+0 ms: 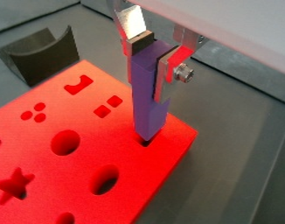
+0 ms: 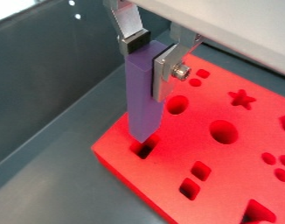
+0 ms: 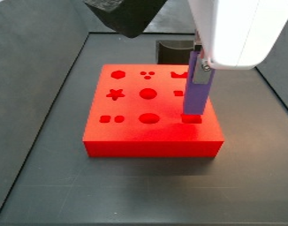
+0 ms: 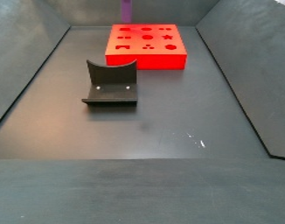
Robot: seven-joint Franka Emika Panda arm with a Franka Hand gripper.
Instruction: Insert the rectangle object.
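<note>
Your gripper (image 1: 151,54) hangs over the corner region of the red block (image 1: 75,140), its flat silver fingers (image 1: 132,28) with dark pads pinched on the upper part of the rectangle object (image 1: 148,92). You can see the same grip in both wrist views: one plate lies flat against a broad face of the bar, the opposite plate presses the far face, and a bolt head shows on its side. In a side view the gripper (image 3: 200,67) sits under the white wrist housing, with the rectangle object (image 3: 197,94) hanging straight down from it.

The bar is a long, slim purple piece with matte faces, sharp straight edges and a rectangular cross-section. It stands upright, and its lower end hovers just above a small rectangular slot near the block's edge (image 2: 142,147).

Below the gripper, the red block is a thick, matte slab cut with shaped holes: round, oval, star, square and arch-like openings. Beyond the block from the gripper stands a dark curved holder (image 4: 111,84), matte, with an upright arched back on a flat base. Everything rests on a dull grey floor (image 4: 169,131) with raised walls.
</note>
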